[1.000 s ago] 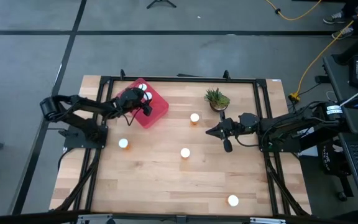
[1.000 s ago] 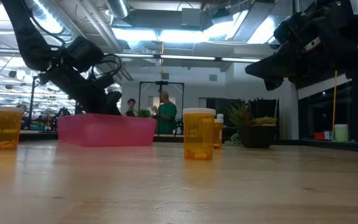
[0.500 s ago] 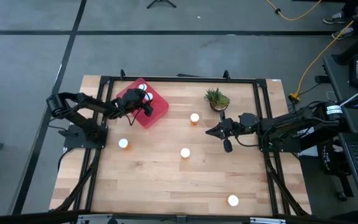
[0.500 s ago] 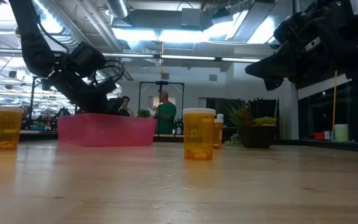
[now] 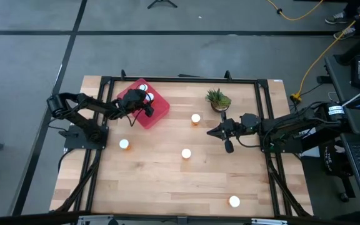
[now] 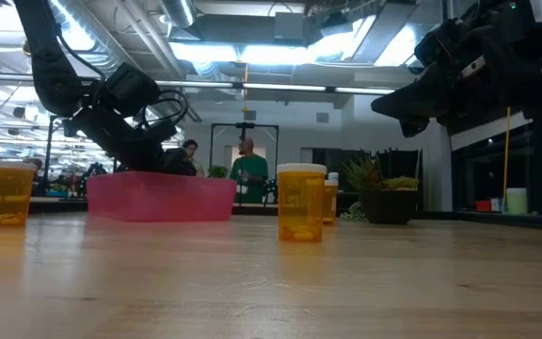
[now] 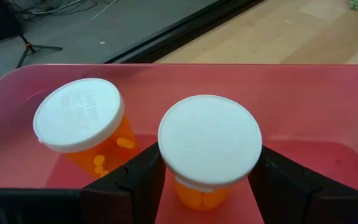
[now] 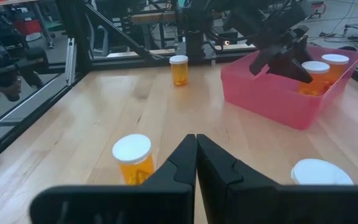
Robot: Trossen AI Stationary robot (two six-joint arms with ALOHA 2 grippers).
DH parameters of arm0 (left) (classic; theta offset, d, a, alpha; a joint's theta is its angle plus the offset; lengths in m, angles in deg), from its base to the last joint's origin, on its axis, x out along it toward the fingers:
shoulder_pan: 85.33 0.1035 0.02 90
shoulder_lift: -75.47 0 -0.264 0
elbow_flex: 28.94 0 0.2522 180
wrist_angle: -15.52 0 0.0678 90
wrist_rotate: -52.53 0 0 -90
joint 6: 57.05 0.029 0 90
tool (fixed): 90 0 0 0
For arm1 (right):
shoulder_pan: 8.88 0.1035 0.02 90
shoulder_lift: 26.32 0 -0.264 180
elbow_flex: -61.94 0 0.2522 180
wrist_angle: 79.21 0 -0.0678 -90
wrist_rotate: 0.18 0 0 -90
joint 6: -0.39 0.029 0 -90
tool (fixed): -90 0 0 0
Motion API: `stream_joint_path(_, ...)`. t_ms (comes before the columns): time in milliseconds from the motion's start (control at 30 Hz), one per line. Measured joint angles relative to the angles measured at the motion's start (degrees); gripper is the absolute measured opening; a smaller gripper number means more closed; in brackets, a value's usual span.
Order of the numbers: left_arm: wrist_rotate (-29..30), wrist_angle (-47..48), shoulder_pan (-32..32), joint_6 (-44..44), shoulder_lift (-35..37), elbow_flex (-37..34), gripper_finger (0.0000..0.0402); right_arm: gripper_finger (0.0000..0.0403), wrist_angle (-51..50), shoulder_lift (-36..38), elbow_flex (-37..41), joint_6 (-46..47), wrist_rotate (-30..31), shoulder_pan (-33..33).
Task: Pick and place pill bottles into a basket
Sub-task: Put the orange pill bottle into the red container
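Over the last second the left arm's base joints have shifted toward the basket (image 5: 144, 102), its elbow moving in from the surface's left edge. In the low view the left end effector (image 6: 163, 141) has lowered slightly at the basket's rim. Behind it, a person (image 6: 189, 156) has stepped a little to the left.
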Motion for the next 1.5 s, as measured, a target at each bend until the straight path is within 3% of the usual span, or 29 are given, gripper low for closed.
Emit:
stream_joint_path(467, 1.3, -0.1, 0.0, -0.6, 0.0, 0.0, 0.0238, 0.0016, -0.3, 0.0, 0.0, 0.1, 0.0, 0.0)
stream_joint_path(967, -0.3, -5.5, 0.0, -0.7, 0.1, 0.0, 0.024, 0.0016, -0.3, 0.0, 0.0, 0.1, 0.0, 0.0)
stream_joint_path(1500, 0.0, -4.7, 0.0, 1.4, 0.1, 0.0, 0.024, 0.0016, -1.3, 0.0, 0.0, 0.5, 0.0, 0.0)
